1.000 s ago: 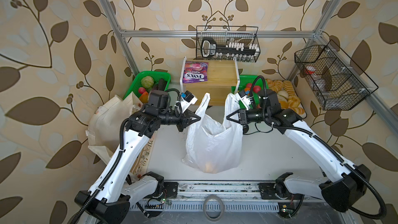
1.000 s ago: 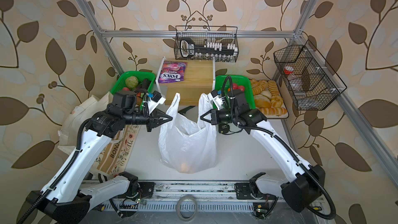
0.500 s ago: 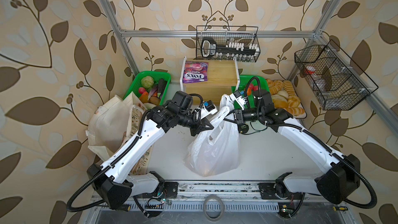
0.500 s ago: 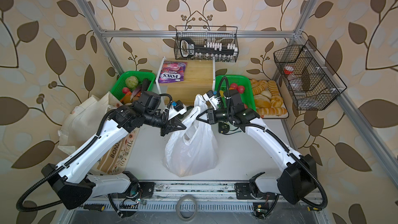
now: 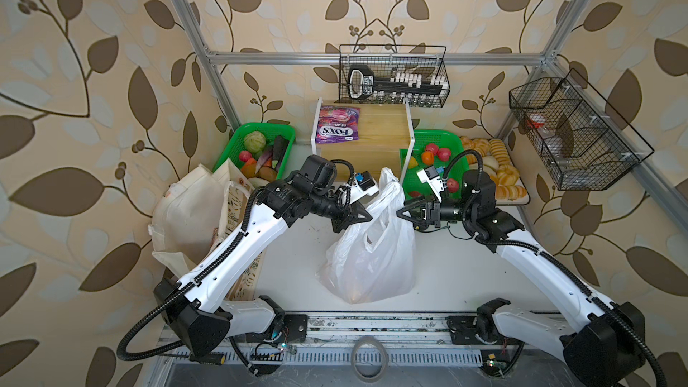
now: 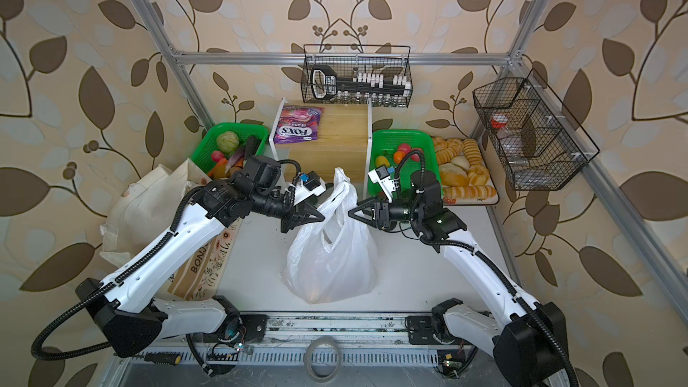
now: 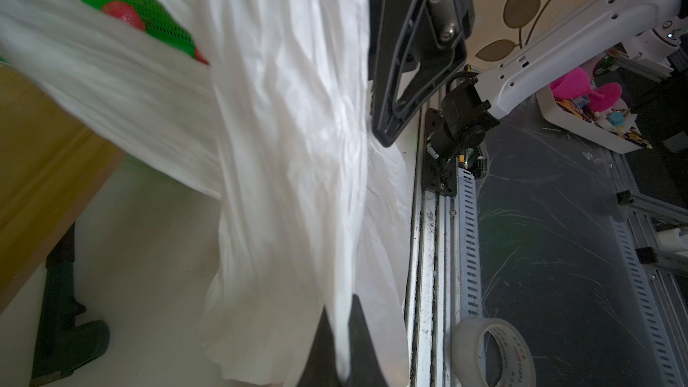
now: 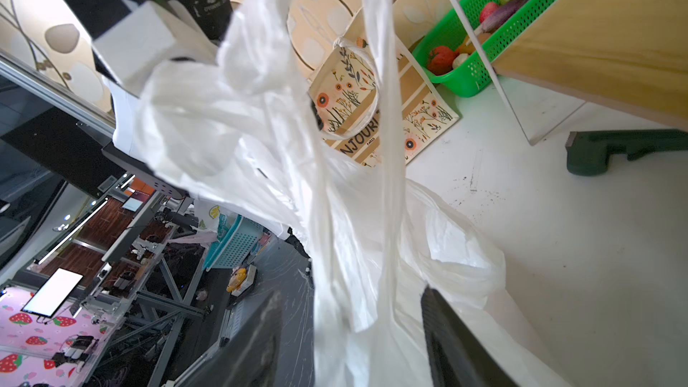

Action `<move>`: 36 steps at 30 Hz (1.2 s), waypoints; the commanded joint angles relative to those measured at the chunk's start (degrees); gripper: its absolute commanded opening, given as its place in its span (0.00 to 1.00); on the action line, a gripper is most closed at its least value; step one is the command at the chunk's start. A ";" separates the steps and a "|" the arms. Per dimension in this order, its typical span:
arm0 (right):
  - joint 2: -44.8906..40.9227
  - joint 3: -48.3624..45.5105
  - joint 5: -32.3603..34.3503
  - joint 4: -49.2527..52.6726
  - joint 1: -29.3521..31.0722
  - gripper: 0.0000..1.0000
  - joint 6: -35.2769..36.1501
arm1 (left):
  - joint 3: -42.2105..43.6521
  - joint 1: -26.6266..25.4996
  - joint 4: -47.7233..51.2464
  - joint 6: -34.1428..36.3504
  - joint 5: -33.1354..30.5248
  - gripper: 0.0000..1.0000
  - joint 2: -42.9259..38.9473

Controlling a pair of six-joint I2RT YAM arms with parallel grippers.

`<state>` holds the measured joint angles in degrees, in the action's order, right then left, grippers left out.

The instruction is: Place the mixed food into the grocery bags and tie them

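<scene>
The white plastic grocery bag (image 5: 372,255) (image 6: 331,255) stands mid-table with its handles pulled up. My left gripper (image 5: 366,216) (image 6: 320,216) is shut on one handle (image 7: 298,180); the film runs between its tips (image 7: 340,305). My right gripper (image 5: 400,214) (image 6: 352,213) faces it from the right and is open. In the right wrist view its jaws (image 8: 350,292) stand wide apart, with the other handle strip (image 8: 335,217) hanging loose between them. The floral canvas tote (image 5: 193,210) (image 6: 149,202) (image 8: 372,106) slumps at the left. A purple Fox's packet (image 5: 338,124) (image 6: 298,128) lies on the wooden box.
The wooden box (image 5: 376,135) stands at the back between two green baskets (image 5: 238,135) (image 5: 435,134) of toy produce. A bread tray (image 5: 499,173) lies back right. Wire baskets (image 5: 394,76) (image 5: 573,135) hang on the frame. A tape roll (image 5: 369,357) lies by the front rail.
Both grippers came together over the bag, the left swinging right with its handle. The right gripper has opened and let go of its handle.
</scene>
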<state>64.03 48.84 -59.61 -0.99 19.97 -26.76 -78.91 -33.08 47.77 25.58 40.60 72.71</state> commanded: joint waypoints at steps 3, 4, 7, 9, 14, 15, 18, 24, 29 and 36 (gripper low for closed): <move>2.10 -2.61 -2.04 -12.42 -0.26 0.43 -4.52 | -1.50 -0.41 -0.98 0.68 4.37 0.00 -0.24; 2.59 -2.58 -2.05 -12.95 -0.23 0.33 -5.02 | -1.68 -0.42 -0.79 0.77 4.56 0.00 -0.20; 3.29 -2.74 -3.18 -14.32 -0.12 0.14 -5.49 | -2.25 -0.50 -0.75 1.00 4.75 0.00 0.14; 3.38 -2.70 -3.64 -14.43 0.39 0.08 -4.80 | -2.87 -0.57 -0.35 1.55 4.99 0.00 0.87; 3.54 -2.29 -3.10 -13.42 2.30 0.05 -2.37 | -6.24 -1.73 3.38 4.01 4.74 0.00 4.10; 3.55 -2.26 -2.82 -13.42 2.60 0.06 -2.24 | -7.17 -2.30 4.87 4.77 4.33 0.00 4.85; 3.66 -2.29 -1.92 -13.18 2.71 0.07 -1.90 | -9.37 -3.64 8.82 7.09 2.98 0.00 7.02; 2.41 -3.34 -2.59 -10.85 2.67 0.21 1.17 | -9.88 -3.93 8.38 7.15 1.06 0.00 7.03; 0.01 -5.51 -2.74 -9.21 2.62 0.45 5.51 | -9.81 -3.97 6.68 6.37 1.92 0.00 6.75; -1.35 -6.93 -3.40 -7.00 2.91 0.65 11.37 | -10.47 -4.01 7.00 6.28 3.55 0.00 7.70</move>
<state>63.37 42.52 -61.80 -9.13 22.50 -19.31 -86.59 -36.80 54.72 31.18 41.76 80.42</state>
